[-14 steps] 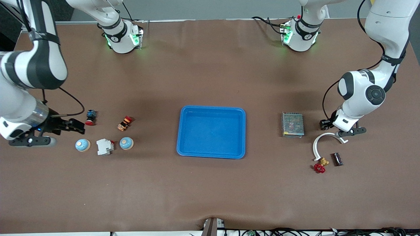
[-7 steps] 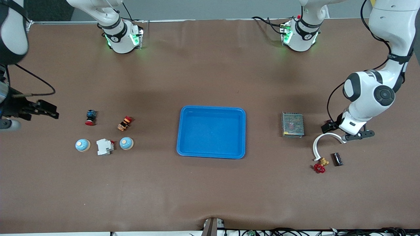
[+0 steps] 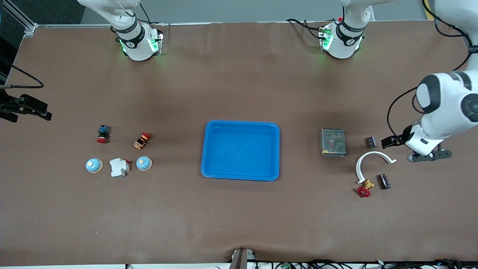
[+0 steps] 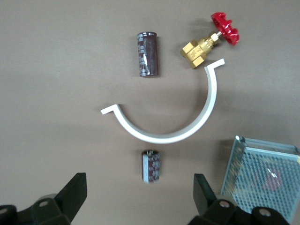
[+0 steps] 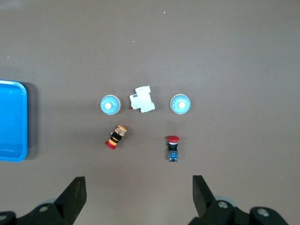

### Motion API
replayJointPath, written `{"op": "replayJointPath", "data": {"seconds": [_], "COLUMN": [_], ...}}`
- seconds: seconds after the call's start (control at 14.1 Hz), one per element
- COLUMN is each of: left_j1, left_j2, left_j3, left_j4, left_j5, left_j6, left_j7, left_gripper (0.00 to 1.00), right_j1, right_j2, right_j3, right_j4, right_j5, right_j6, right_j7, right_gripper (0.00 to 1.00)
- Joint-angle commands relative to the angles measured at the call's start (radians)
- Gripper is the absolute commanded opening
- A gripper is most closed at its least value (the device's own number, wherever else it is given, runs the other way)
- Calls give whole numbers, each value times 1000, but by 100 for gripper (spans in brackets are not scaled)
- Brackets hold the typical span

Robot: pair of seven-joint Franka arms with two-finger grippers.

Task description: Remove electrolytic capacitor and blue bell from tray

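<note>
The tray (image 3: 241, 150), bright blue and by far the biggest thing on the table, sits mid-table with nothing in it, so both task things already lie outside it and the job looks done.

Toward the left arm's end of the table from the tray sits the mesh box (image 3: 332, 141), and just beside that, farther from the tray, the small capacitor (image 3: 371, 142) lies on its side. In the left wrist view its long axis runs straight out between the left gripper's fingers. The left gripper (image 3: 410, 147) hangs over the bare table a little farther out from the tray than the capacitor, fingers spread wide and holding nothing. The white curved bracket (image 3: 368, 160), a larger dark capacitor (image 3: 384, 181) and a red-handled brass valve (image 3: 364, 188) lie nearer the front camera.

Toward the right arm's end from the tray lie two blue bells (image 3: 143, 163) (image 3: 93, 165) with a white breaker (image 3: 119, 167) between them, and two red push buttons (image 3: 142, 140) (image 3: 103, 133) beside them. The right gripper (image 3: 26, 108) is at the table's edge, well apart from the tray, fingers spread and empty.

Any printing on the capacitors is too small to read.
</note>
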Motion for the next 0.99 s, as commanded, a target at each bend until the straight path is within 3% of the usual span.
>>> {"op": "replayJointPath", "data": {"seconds": [0.0,0.28,0.92], "left_j1": [14,3,2], "left_j2": [-28,-22,-40], "left_j3": [-11,-28,-177], "left_j4": [139,319,522], "left_j5": [-40,-88,-83], "left_j6": [-210,-384,-526], "left_j7": [39,33,-61], "left_gripper": [100,100,100], "right_j1": [19,19,19], "right_j2": [-34,-56,-106], "right_j3": [4,4,4], "right_j4": [19,37,-25], "right_j5": [-28,-28,-25], "right_j6": [-49,-77,-23], "right_j7": [58,49,49], "right_gripper": [100,100,100]}}
